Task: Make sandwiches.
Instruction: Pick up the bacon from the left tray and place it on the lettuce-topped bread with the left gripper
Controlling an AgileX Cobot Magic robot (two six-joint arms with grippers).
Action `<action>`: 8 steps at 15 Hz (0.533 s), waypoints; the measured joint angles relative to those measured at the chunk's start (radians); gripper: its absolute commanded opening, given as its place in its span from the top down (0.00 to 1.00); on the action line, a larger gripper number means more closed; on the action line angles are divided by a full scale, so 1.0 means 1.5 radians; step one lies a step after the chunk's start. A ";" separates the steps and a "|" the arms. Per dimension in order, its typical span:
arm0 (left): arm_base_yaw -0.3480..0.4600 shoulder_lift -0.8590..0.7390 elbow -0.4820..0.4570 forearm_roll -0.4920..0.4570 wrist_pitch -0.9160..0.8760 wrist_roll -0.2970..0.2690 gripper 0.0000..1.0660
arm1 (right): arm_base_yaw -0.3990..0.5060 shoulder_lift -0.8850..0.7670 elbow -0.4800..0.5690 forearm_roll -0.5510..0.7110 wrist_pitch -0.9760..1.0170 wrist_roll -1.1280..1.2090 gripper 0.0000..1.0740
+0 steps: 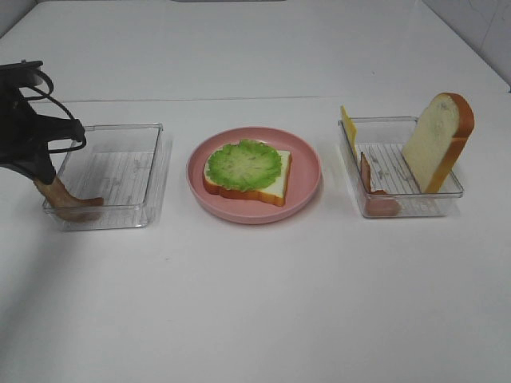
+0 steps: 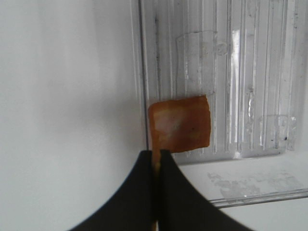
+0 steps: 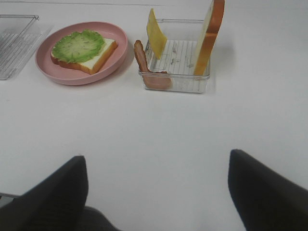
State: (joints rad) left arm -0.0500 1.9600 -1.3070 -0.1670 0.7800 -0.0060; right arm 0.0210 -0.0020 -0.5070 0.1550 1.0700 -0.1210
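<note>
A: How do the left gripper [image 2: 156,155] jaws stand?
B: Clamped on a bacon strip [image 2: 180,124] in the left tray [image 1: 160,171]; its pinched end is hidden.
A: And the right gripper [image 3: 156,156]?
B: Jaws wide, empty. The sandwich [image 1: 247,171] lies on the pink plate [image 1: 307,190].

Brightly and evenly lit, soft and diffuse. Greyish shadow across the lower left of the high view. Pale glare streaks on the clear tray [image 2: 231,48] ribs. Close dark fingers [image 3: 53,192] blurred in wrist views.
</note>
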 measured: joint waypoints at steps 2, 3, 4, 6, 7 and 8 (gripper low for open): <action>0.000 -0.015 0.000 -0.019 0.000 0.017 1.00 | 0.000 0.000 0.000 0.000 0.000 0.000 0.29; 0.000 -0.024 -0.001 -0.037 0.002 0.033 1.00 | 0.000 0.000 0.000 0.000 0.000 0.000 0.29; 0.000 -0.029 -0.008 -0.059 0.011 0.054 1.00 | 0.000 0.000 0.000 0.000 0.000 0.000 0.29; 0.000 -0.033 -0.051 -0.164 0.050 0.135 1.00 | 0.000 0.000 0.000 0.000 0.000 0.000 0.29; 0.000 -0.034 -0.062 -0.211 0.054 0.164 1.00 | 0.000 0.000 0.000 0.000 0.000 0.000 0.29; 0.000 -0.035 -0.069 -0.245 0.054 0.184 1.00 | 0.000 0.000 0.000 0.000 0.000 0.000 0.29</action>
State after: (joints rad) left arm -0.0500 1.9080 -1.4100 -0.5350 0.8610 0.2700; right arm 0.0210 -0.0020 -0.5070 0.1550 1.0700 -0.1210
